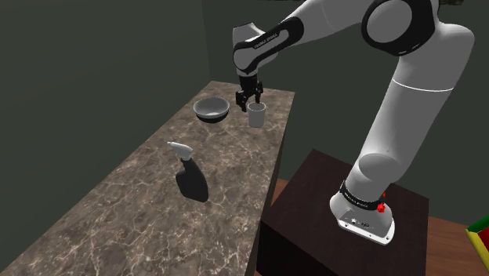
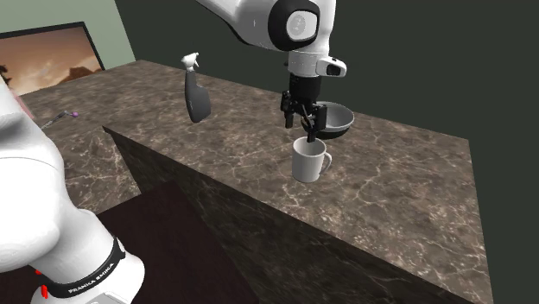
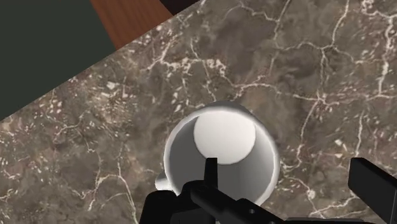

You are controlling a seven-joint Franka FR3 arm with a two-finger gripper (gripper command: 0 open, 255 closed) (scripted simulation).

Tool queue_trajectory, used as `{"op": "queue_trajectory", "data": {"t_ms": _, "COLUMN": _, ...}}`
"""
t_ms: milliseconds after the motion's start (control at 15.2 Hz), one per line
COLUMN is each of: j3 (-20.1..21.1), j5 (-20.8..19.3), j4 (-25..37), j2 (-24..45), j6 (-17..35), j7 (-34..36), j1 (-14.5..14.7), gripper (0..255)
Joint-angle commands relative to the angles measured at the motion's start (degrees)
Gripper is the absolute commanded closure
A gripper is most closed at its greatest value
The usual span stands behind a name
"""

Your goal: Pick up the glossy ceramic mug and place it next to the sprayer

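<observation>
A white glossy mug (image 1: 257,116) stands upright near the far end of a brown marble counter (image 1: 141,212). My black gripper (image 1: 251,103) hovers just above its rim, open and holding nothing. In the wrist view one fingertip (image 3: 210,168) hangs over the opening of the mug (image 3: 222,153) and the other sits outside its wall, so the fingers straddle the rim. From the second exterior view the gripper (image 2: 306,133) is right over the mug (image 2: 308,161), whose handle points to that view's right. A dark sprayer (image 1: 186,161) with a white head stands mid-counter, well apart from the mug.
A grey bowl (image 1: 211,109) sits close beside the mug, on the shoulder view's left of it. The counter's edge drops off to the dark stand (image 1: 345,204). A framed picture (image 2: 43,60) leans behind the counter. Bare marble surrounds the sprayer (image 2: 197,95).
</observation>
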Motion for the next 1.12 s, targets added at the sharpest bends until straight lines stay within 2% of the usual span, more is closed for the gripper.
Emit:
{"op": "queue_trajectory", "data": {"t_ms": 0, "j3": -0.09, "j5": -0.14, "j4": -0.78, "j2": 0.75, "j6": 1.6, "j7": -0.02, "j1": -0.09, "gripper": 0}}
{"op": "queue_trajectory", "data": {"t_ms": 330, "j3": -0.19, "j5": -0.22, "j4": -2.83, "j2": 2.09, "j6": 4.99, "j7": 0.02, "j1": -0.22, "gripper": 0}}
{"op": "queue_trajectory", "data": {"t_ms": 792, "j3": -0.19, "j5": -0.22, "j4": -2.82, "j2": 2.1, "j6": 4.98, "j7": 0.02, "j1": -0.22, "gripper": 0}}
{"op": "queue_trajectory", "data": {"t_ms": 858, "j3": -0.19, "j5": -0.22, "j4": -2.82, "j2": 2.1, "j6": 4.98, "j7": 0.02, "j1": -0.22, "gripper": 255}}
{"op": "queue_trajectory", "data": {"t_ms": 1056, "j3": -0.19, "j5": -0.22, "j4": -2.82, "j2": 2.1, "j6": 4.98, "j7": 0.02, "j1": -0.22, "gripper": 255}}
